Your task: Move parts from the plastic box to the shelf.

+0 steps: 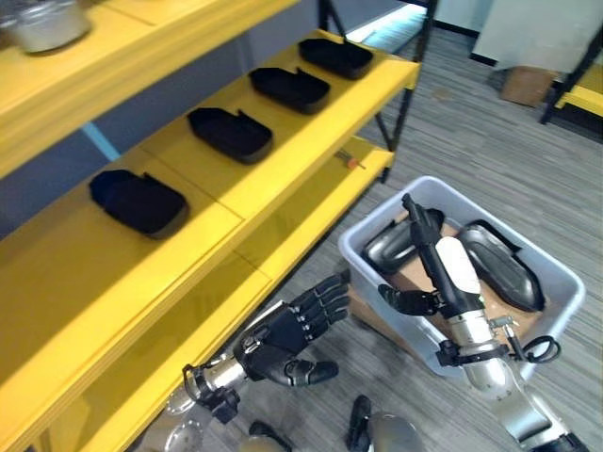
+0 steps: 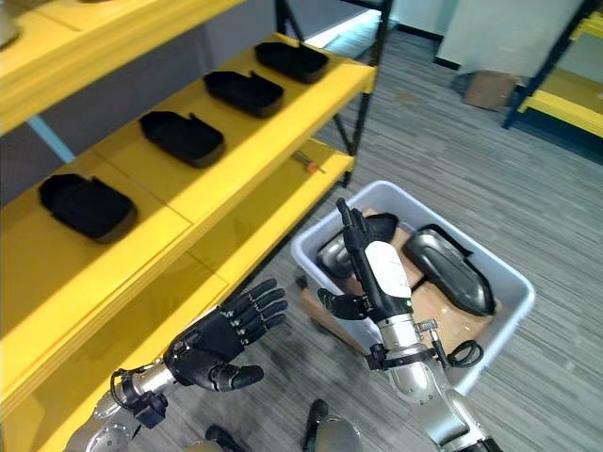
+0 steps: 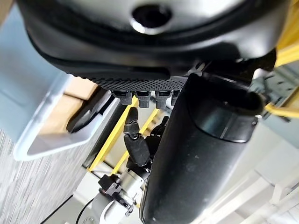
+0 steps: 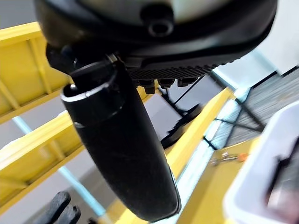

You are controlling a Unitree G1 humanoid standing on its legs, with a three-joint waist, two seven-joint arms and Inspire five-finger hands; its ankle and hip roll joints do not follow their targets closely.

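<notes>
Parts: 4 black ones sit in a row on the yellow shelf (image 1: 311,141), the nearest (image 1: 138,201) at the left, the farthest (image 1: 336,56) toward the back. More grey parts (image 1: 504,264) lie in the box (image 1: 556,311) on the floor at the right. Right hand (image 1: 429,254) hangs over the box with fingers straight, released, holding nothing, just above a grey part (image 1: 388,247). Left hand (image 1: 292,330) floats open between shelf and box, empty, near the lower shelf's edge.

shelf (image 1: 311,141) left w/ 4 trays (image 1: 229,133) in row | box (image 1: 565,287) right, parts (image 1: 499,262) inside
</notes>
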